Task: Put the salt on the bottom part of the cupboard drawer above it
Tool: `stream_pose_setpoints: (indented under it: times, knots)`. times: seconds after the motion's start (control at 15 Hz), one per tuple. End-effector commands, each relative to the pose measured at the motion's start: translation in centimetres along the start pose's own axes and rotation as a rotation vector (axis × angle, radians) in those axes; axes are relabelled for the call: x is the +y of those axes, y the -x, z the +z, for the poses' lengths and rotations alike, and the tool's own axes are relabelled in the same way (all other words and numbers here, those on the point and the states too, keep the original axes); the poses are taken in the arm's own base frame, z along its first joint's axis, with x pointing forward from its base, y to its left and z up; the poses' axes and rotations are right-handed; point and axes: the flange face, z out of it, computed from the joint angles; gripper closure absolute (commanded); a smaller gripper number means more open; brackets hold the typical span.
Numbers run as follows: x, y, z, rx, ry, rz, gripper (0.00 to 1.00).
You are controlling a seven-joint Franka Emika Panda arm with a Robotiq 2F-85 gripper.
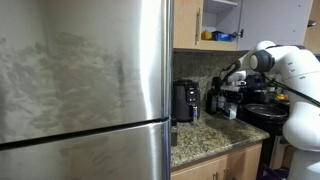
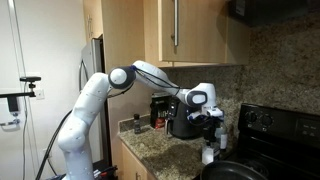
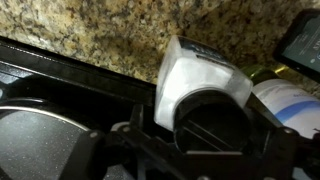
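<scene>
A: Where is the salt (image 3: 200, 85) to be found?

B: It is seen close before the wrist camera, standing on the granite counter (image 3: 90, 30) just beside the black stove (image 3: 60, 75). In an exterior view the salt (image 2: 208, 153) is made out, pale, directly under the gripper (image 2: 210, 128).

A: And the claw, is anything held?

B: Nothing is held.

A: What is judged to be left?

B: The whole lift, it is thought. The cupboard is open well above, and its bottom shelf is shared by a yellow object (image 1: 207, 35) and something blue (image 1: 226, 36), too small to be named.

A: What could be spoiled from here?

B: If the canister is pinched off-centre, it may be tipped toward the stove or against the white container (image 3: 290, 105) just beside it. On the way up, the shelf lip could be struck if the rise is cut short. Once inside, the yellow object could be knocked if the salt is set down too near it.
</scene>
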Motion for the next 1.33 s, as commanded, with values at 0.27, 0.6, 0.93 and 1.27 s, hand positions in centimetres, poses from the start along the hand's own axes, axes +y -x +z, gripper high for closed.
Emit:
stream_pose_setpoints:
  times: [0.27,0.6,0.93,1.27]
  knots:
    - [0.2,-0.3,-1.2,0.023,-0.028,-0.004,0.54]
    - [0.3,-0.3,-1.4,0.023,-0.059,0.002,0.63]
    - [2.9,4.8,-5.7,0.064,0.031,-0.215,0.63]
    - [6.4,10.7,-10.6,0.209,0.130,-0.473,0.63]
